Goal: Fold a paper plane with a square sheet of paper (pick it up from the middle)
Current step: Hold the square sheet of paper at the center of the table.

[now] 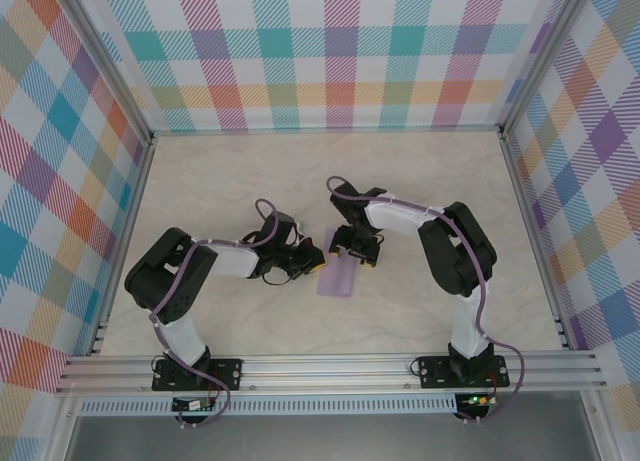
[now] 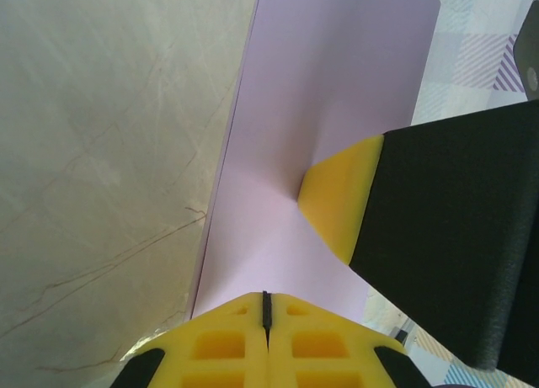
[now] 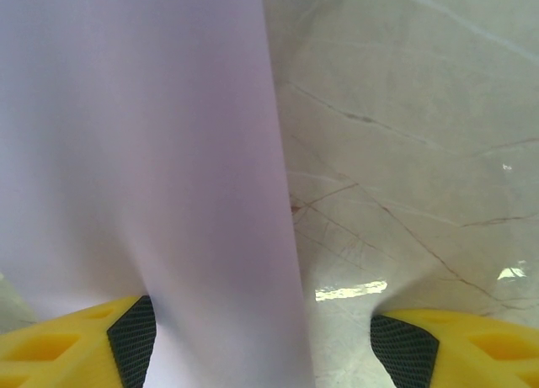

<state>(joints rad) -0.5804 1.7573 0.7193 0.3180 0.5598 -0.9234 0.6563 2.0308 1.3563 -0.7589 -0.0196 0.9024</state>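
Left wrist: paper (image 2: pixel 320 93) edge hidden w/in left end effector (image 2: pixel 266 308).

Lavender paper (image 1: pixel 337 277) rests on the pale marbled table (image 1: pixel 430 171).

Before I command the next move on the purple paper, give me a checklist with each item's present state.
1. Grip: the left gripper is shut on the thin lavender-purple paper sheet, whose edge runs into the seam between its yellow fingers: ok.
2. Release: the right gripper is open, jaws wide apart: ok.
3. Right gripper off the sheet: not ok. One yellow pad presses a dent into it, and the sheet runs between the jaws.
4. Sheet flat on the beige marbled table: not ok; it bends around that pad.
5. Crease sharp and edges aligned: cannot tell.
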